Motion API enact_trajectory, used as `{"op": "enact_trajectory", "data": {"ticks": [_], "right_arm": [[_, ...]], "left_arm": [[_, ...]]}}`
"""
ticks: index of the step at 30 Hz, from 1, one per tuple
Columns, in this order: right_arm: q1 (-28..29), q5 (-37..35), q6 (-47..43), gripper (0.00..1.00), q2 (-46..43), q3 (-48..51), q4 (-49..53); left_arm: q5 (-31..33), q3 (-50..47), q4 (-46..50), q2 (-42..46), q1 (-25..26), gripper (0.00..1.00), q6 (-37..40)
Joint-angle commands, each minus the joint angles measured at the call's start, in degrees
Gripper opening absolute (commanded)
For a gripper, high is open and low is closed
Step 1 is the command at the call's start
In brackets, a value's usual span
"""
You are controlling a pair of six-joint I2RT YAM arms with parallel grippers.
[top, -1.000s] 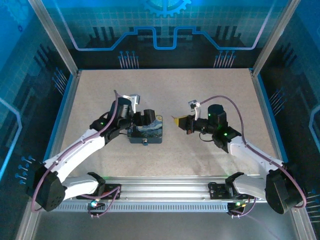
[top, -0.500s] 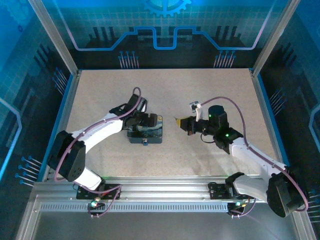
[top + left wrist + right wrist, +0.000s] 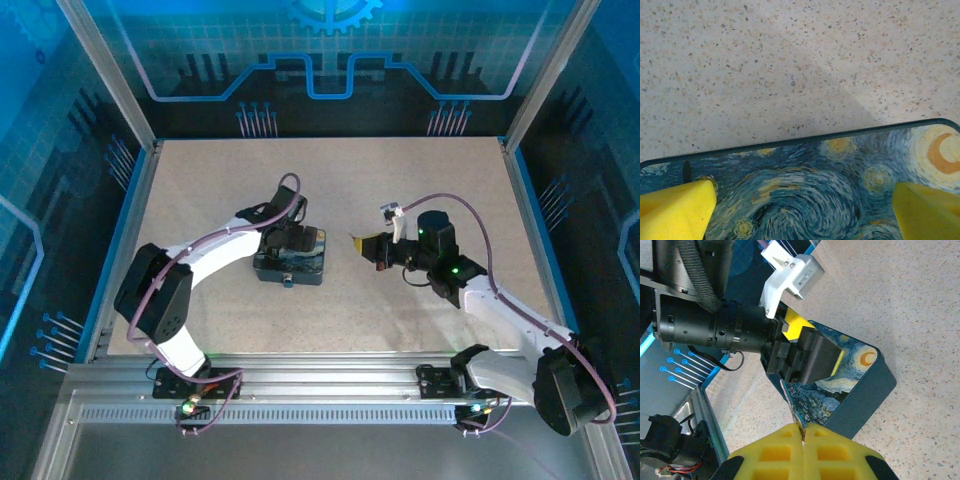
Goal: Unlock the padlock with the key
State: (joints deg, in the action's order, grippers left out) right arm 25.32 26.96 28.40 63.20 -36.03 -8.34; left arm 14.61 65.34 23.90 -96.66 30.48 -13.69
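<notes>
The key, a thin grey sliver, sticks out from between the yellow fingertips of my right gripper, which is shut on it. In the top view that gripper hovers just right of the dark-blue painted tin, its tip pointing at it. A tiny padlock hangs at the tin's near edge, too small to make out. My left gripper is open above the tin's lid. Its yellow fingertips stand far apart over the lid.
The tin lies mid-table on the speckled tabletop. Blue rails and metal frame posts border the table. The left arm's forearm runs from the tin toward the left edge.
The left arm has turned its gripper and lowered it toward the tin. The right gripper with the key has stayed almost still.
</notes>
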Motion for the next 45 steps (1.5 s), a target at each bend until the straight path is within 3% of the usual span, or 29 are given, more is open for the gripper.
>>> {"op": "enact_trajectory", "data": {"ticks": [1,12,19,26,38,45], "right_arm": [[-0.95,-0.42,-0.91,0.0,-1.56,0.5,1.26],[-2.69,-0.54,-0.71,0.0,-5.53,2.58,2.83],[-4.48,-0.25,-0.89,0.0,-8.54,4.14,5.11],[-5.66,-0.15,-0.94,0.0,-10.22,5.15,6.14],[-5.89,-0.15,0.42,0.0,-8.46,5.42,5.47],[-5.77,-0.29,1.64,0.0,-7.2,5.71,4.26]], "left_arm": [[1.28,0.9,4.0,-4.3,1.37,0.92,1.74],[-2.32,8.09,1.97,-12.3,4.23,0.91,3.88],[-8.37,15.89,0.12,-18.38,4.62,0.89,9.41],[-10.39,20.8,-0.08,-21.39,4.76,0.9,16.15],[-10.4,27.34,2.3,-14.09,4.51,0.95,17.67],[-10.63,17.5,-2.95,-1.51,3.77,0.97,14.5]]}}
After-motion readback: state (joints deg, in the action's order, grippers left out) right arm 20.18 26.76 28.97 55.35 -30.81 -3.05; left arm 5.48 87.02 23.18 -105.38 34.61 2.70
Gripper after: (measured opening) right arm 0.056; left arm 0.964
